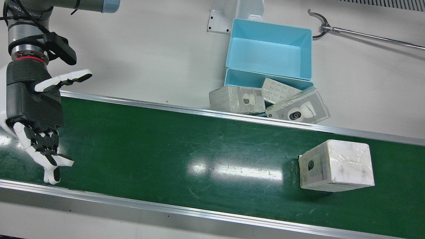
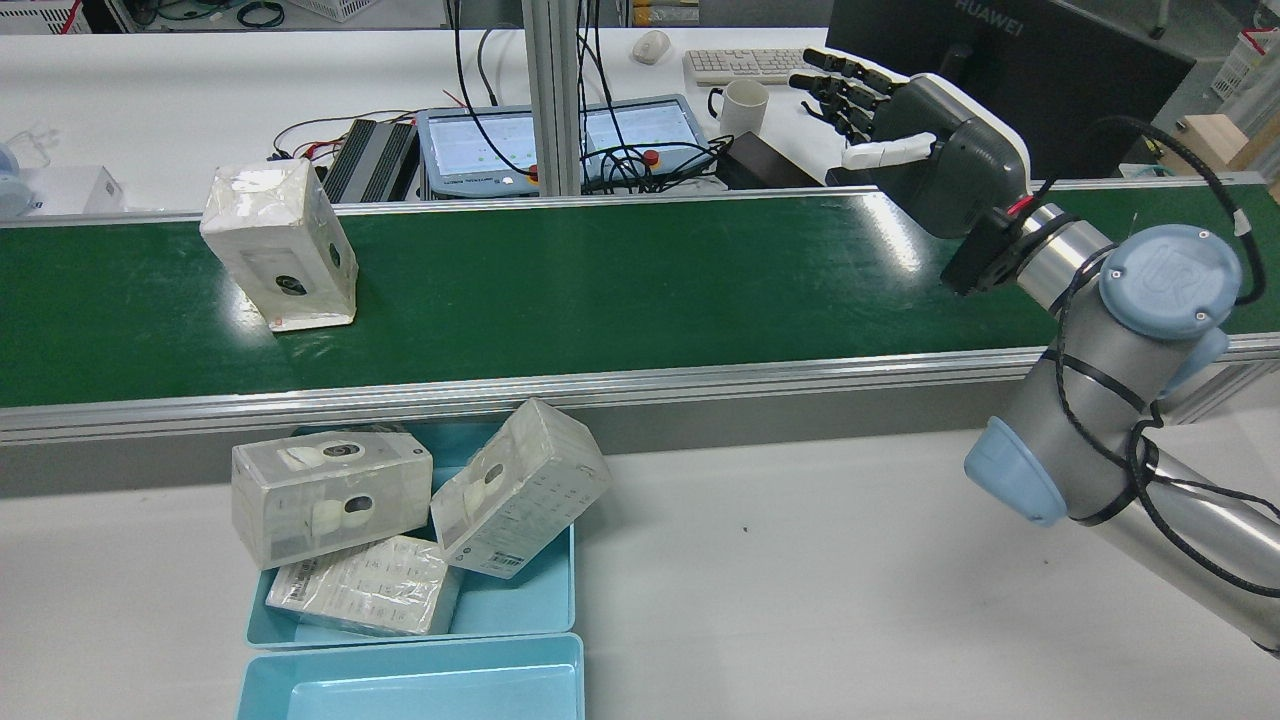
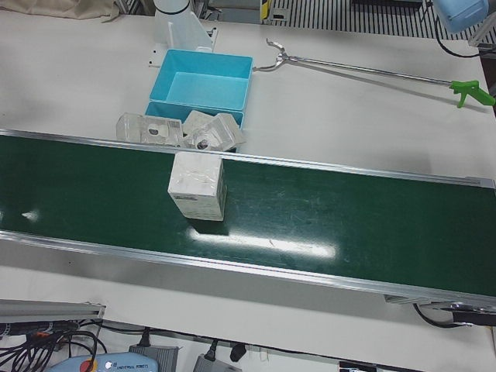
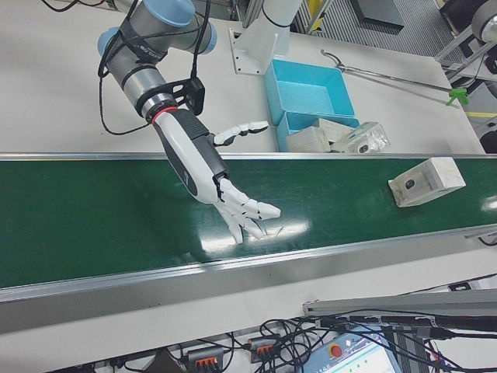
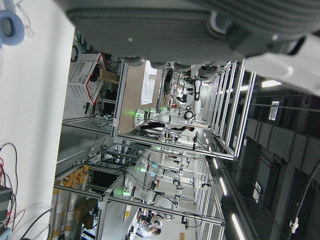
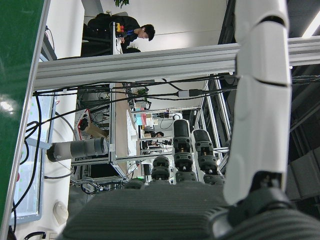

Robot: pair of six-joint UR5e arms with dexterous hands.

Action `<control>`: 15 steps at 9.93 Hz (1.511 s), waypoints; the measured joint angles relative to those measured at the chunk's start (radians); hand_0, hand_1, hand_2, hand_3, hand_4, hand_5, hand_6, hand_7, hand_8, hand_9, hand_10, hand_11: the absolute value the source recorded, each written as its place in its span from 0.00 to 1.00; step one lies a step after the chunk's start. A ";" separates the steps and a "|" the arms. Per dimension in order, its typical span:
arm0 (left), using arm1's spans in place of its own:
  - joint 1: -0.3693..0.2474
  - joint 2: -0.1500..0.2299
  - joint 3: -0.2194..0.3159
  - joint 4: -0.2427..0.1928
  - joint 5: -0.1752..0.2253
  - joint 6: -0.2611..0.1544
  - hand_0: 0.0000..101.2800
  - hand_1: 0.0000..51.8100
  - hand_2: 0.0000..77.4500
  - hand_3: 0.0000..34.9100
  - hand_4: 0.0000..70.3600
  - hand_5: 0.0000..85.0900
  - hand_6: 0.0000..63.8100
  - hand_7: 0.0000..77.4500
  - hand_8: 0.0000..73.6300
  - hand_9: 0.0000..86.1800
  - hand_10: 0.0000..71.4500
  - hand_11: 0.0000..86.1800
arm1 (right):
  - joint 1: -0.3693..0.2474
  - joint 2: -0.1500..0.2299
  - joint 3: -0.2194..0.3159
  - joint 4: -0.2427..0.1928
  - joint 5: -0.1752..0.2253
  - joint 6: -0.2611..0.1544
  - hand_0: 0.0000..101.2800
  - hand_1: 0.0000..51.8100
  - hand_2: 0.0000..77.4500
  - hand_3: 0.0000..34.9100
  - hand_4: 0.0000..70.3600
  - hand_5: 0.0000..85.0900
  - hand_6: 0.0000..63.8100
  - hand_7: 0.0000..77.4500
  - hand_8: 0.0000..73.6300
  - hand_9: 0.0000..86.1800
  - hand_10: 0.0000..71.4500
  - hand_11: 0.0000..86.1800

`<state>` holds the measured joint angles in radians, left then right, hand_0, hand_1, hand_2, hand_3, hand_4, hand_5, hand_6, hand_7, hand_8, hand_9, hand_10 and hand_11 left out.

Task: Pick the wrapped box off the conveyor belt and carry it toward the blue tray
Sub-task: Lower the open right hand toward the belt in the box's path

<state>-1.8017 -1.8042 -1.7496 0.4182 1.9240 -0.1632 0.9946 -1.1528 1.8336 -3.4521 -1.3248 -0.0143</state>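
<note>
The wrapped white box (image 1: 335,166) (image 2: 280,245) (image 3: 198,186) (image 4: 425,181) stands alone on the green conveyor belt (image 1: 166,149), with nothing touching it. My right hand (image 1: 36,109) (image 2: 920,130) (image 4: 210,179) hovers open over the belt's other end, far from the box, fingers spread and empty. Beside the belt sit two blue trays: an empty one (image 1: 270,49) (image 2: 410,680) and one (image 1: 232,78) (image 2: 510,605) holding three wrapped boxes. Of my left hand (image 5: 200,25) the palm, part of the thumb and the finger knuckles show in the left hand view.
A long metal reacher tool (image 1: 365,33) (image 3: 364,70) with a green handle lies on the white table past the trays. Beyond the belt, the rear view shows a tablet (image 2: 560,140), a mug (image 2: 745,105) and cables. Aluminium rails edge the belt.
</note>
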 joint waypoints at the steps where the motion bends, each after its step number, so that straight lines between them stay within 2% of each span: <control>1: 0.000 0.000 0.000 0.000 0.000 0.000 0.00 0.00 0.01 0.00 0.00 0.01 0.00 0.01 0.01 0.01 0.01 0.01 | -0.002 -0.001 0.000 0.000 0.000 0.001 0.47 0.24 0.11 0.00 0.16 0.15 0.14 0.29 0.10 0.09 0.00 0.01; 9: 0.000 0.000 0.000 0.000 0.000 0.000 0.00 0.00 0.01 0.00 0.00 0.01 0.00 0.01 0.01 0.01 0.01 0.01 | -0.009 0.000 -0.002 -0.001 0.002 0.004 0.47 0.23 0.10 0.00 0.19 0.15 0.14 0.27 0.10 0.09 0.00 0.01; 10: 0.000 0.000 0.000 0.000 0.000 0.000 0.00 0.00 0.01 0.00 0.00 0.01 0.00 0.01 0.01 0.01 0.01 0.01 | -0.019 0.007 -0.006 0.000 0.007 0.002 0.47 0.26 0.13 0.00 0.21 0.17 0.15 0.31 0.09 0.11 0.00 0.01; 13: 0.000 0.000 0.000 0.000 0.000 0.000 0.00 0.00 0.01 0.00 0.00 0.01 0.00 0.01 0.01 0.01 0.01 0.01 | -0.105 0.068 -0.058 -0.002 0.065 -0.011 0.47 0.27 0.13 0.00 0.19 0.17 0.15 0.31 0.09 0.11 0.00 0.01; 15: 0.000 0.000 0.000 0.000 0.000 0.000 0.00 0.00 0.01 0.00 0.00 0.01 0.00 0.01 0.01 0.01 0.01 0.01 | -0.157 0.095 -0.075 -0.003 0.111 -0.041 0.47 0.27 0.13 0.00 0.19 0.18 0.15 0.31 0.09 0.08 0.00 0.01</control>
<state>-1.8017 -1.8042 -1.7497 0.4182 1.9240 -0.1632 0.8376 -1.0578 1.7584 -3.4549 -1.2142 -0.0555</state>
